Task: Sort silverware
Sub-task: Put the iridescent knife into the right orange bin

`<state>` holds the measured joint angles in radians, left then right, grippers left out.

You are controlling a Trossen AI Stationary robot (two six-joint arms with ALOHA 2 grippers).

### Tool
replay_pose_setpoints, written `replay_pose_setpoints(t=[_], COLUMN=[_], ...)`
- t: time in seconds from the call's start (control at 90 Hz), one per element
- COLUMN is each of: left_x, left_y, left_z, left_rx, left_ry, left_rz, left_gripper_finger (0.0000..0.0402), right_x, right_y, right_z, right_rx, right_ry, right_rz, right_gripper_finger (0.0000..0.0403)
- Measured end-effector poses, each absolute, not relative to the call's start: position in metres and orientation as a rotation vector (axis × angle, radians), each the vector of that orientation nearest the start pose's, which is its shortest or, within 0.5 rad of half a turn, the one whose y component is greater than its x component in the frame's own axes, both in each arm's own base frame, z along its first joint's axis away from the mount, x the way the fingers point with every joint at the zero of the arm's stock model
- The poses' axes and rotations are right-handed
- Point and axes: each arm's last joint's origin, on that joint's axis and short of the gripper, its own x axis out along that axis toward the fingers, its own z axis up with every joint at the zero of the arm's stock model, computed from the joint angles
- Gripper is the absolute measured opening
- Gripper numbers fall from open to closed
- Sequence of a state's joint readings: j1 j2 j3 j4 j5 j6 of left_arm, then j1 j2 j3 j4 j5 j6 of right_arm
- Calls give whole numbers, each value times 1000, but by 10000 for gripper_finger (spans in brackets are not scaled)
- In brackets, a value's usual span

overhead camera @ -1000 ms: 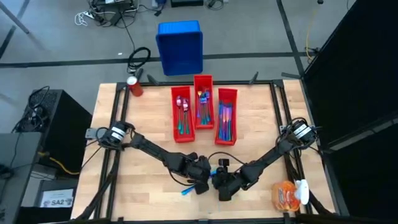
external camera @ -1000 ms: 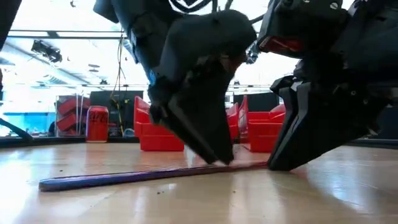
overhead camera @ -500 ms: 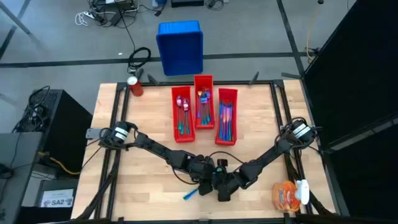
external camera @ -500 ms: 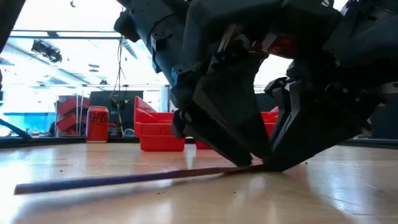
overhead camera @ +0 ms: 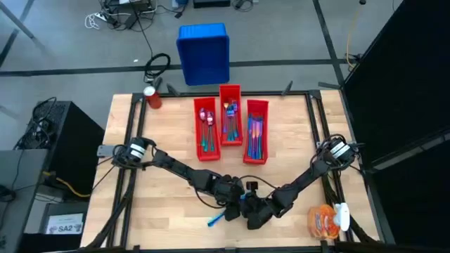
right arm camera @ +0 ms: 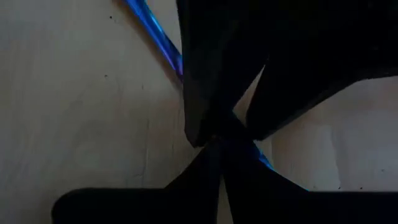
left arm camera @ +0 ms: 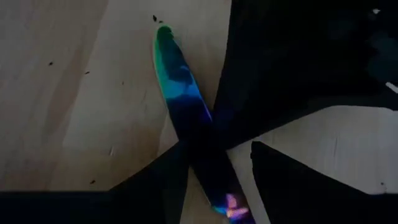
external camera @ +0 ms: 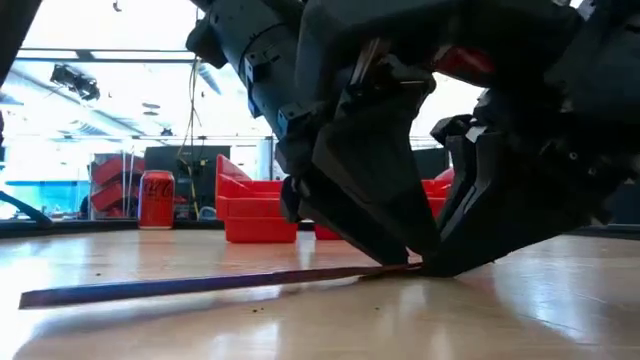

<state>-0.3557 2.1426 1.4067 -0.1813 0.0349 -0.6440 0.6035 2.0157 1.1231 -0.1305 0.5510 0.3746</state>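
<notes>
One piece of silverware, an iridescent blue-green knife (overhead camera: 216, 220), lies tilted on the wooden table near its near edge; the low view shows its length (external camera: 200, 284). My two grippers meet over one end of it. My left gripper (left arm camera: 217, 155) is open and points down, one finger on each side of the knife (left arm camera: 186, 106). My right gripper (right arm camera: 222, 148) is shut, its tips down on the knife. The other silverware lies in three red bins (overhead camera: 230, 116) at the table's middle back. My left gripper stands astride the knife from above; bare wood shows between the blade and one finger (left arm camera: 280, 180), and I cannot tell whether the other finger touches it. My right gripper sets its shut fingertips (right arm camera: 211, 155) on the knife, slanting down from the table's right; whether they pinch it cannot be told. The knife's free end is raised a little off the table.
A red can (overhead camera: 152, 97) stands at the table's far left corner. An orange packet and a white bottle (overhead camera: 327, 220) lie at the near right corner. A blue crate (overhead camera: 204, 53) sits on the floor beyond the far edge. Bare wood lies to the left and right.
My left gripper has moved toward the table's right and near edge, closing up against my right gripper. The knife has slid a little along the table, its free end rising a little and going toward the near edge.
</notes>
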Motion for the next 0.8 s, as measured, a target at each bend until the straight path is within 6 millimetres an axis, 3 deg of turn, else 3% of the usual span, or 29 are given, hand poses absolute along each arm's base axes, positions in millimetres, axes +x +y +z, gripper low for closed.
replay_pose_setpoints(t=[0.578,0.678,0.8], left_x=[414,412,409], left_y=[-154,-153,-152], left_z=[127,127,124], left_rx=[-434,-420,-402], left_ry=[1018,1027,1065], left_rz=[-70,-47,-15], left_gripper_finger=[156,136,85], right_x=[324,324,324], right_y=[206,206,206], right_z=[113,113,113], right_rx=[-288,-287,-286], right_ry=[778,779,780], right_rz=[-151,-149,-149], right_gripper_finger=[0,0,0])
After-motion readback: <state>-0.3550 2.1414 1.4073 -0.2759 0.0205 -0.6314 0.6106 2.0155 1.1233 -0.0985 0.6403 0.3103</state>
